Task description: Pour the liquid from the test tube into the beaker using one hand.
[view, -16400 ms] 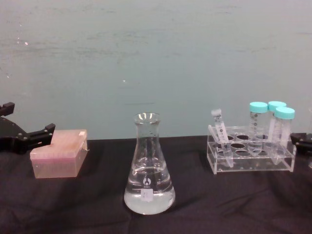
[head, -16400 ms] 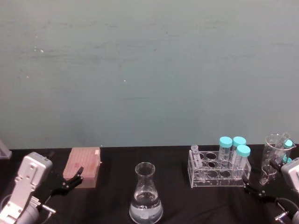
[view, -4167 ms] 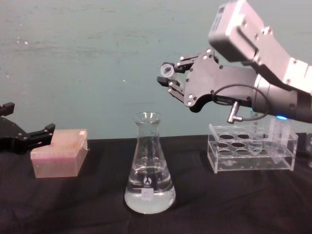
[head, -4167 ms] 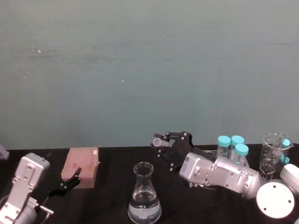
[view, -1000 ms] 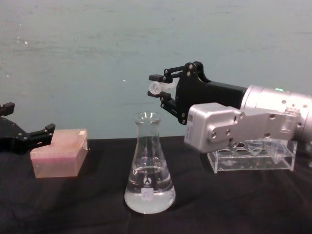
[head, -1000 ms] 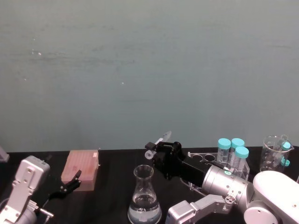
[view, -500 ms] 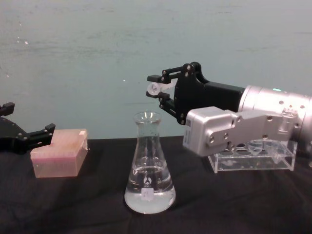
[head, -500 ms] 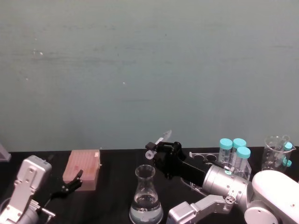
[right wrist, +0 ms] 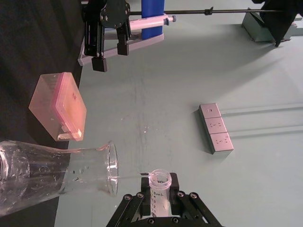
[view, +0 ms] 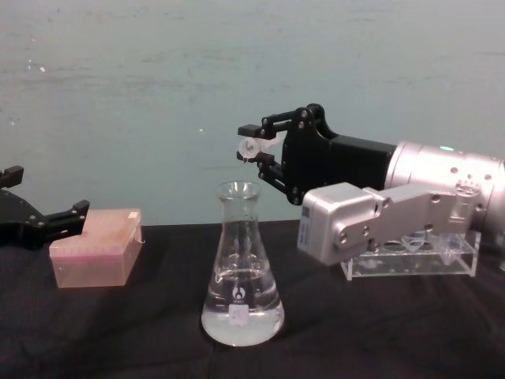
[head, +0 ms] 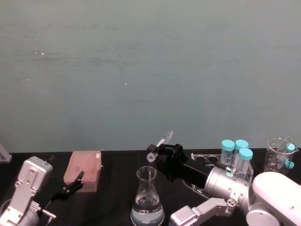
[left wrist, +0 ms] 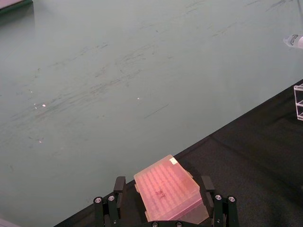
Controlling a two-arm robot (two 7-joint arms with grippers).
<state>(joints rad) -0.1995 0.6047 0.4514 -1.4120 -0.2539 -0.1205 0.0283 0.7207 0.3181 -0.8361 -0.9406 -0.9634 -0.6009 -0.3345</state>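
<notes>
Right end effector (view: 258, 148), clenched on the tilted test tube (head: 163, 139), holds the tube's rim just above the mouth of the beaker (view: 241, 268) standing on the counter (view: 394, 332). Left end effector (head: 73, 182) rests released beside the pink box (view: 95, 253).

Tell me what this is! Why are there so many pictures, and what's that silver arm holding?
It's a robot with two arms. The pictures come from cameras on its head, its chest and each wrist, all at one moment. The right hand pinches a small test tube, tilted above the mouth of the glass beaker, which holds clear liquid. The left hand sits open beside a pink box. On the black table there is also a clear rack with teal-capped tubes.
</notes>
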